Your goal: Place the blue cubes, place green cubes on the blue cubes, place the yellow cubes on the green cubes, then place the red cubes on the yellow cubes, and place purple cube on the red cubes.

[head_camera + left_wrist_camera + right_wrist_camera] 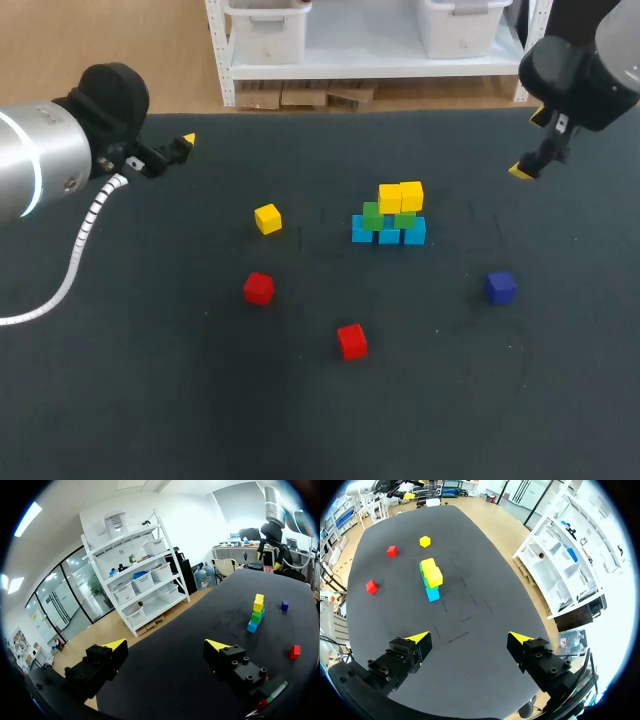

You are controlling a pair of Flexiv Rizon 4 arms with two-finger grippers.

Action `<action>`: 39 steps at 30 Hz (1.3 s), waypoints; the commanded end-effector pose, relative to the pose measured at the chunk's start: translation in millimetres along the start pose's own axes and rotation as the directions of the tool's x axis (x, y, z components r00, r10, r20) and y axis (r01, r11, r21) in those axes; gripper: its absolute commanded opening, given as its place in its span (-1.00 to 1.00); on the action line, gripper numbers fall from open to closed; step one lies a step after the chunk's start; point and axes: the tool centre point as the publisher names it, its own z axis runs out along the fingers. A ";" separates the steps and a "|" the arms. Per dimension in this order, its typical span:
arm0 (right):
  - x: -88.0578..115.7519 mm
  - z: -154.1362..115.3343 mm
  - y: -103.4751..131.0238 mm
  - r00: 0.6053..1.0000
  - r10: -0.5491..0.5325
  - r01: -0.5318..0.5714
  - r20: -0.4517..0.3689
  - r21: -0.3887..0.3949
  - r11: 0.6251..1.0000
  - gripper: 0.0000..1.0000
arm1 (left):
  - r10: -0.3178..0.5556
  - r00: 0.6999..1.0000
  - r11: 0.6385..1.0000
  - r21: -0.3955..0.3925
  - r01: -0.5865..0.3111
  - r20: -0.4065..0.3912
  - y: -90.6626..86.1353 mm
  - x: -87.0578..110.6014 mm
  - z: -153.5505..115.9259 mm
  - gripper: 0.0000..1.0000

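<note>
Stacked blue, green and yellow cubes (390,215) stand right of centre on the dark table (150,400), with open surface on every side. A loose yellow cube (267,218), near red cube (351,341), left red cube (258,288) and purple cube (500,287) lie well apart. The left gripper (167,645) and right gripper (470,637) hang above the far corners, fingers spread and empty.

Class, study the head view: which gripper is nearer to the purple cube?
Right. The right gripper hangs on the purple cube's side of the table, toward the far edge. The left gripper is across the table, past the stacked cubes and the loose yellow cube.
</note>
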 end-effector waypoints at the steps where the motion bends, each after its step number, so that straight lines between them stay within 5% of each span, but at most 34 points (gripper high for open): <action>1: 1.2 -1.0 2.3 1.000 0.002 -0.002 0.001 0.008 1.000 1.00 | 0.000 1.000 1.000 -0.004 0.000 0.001 -0.7 0.2 0.4 1.00; 9: -7.1 4.1 -26.2 0.960 0.193 -0.202 0.202 0.021 0.979 1.00 | 0.000 1.000 1.000 -0.004 0.000 0.001 -0.7 0.2 0.4 1.00; 15: -12.0 -1.0 -43.1 0.929 0.239 -0.269 0.284 0.070 0.961 1.00 | 0.000 1.000 1.000 -0.004 0.000 0.001 -0.7 0.2 0.4 1.00; 26: 1.8 -13.9 -62.8 0.908 0.285 -0.341 0.308 0.145 0.929 1.00 | 0.000 1.000 1.000 -0.004 0.000 0.001 -0.7 0.2 0.4 1.00; 39: 12.3 -29.9 -57.7 0.898 0.290 -0.359 0.330 0.171 0.918 1.00 | 0.000 1.000 1.000 -0.004 0.000 0.001 -0.7 0.2 0.4 1.00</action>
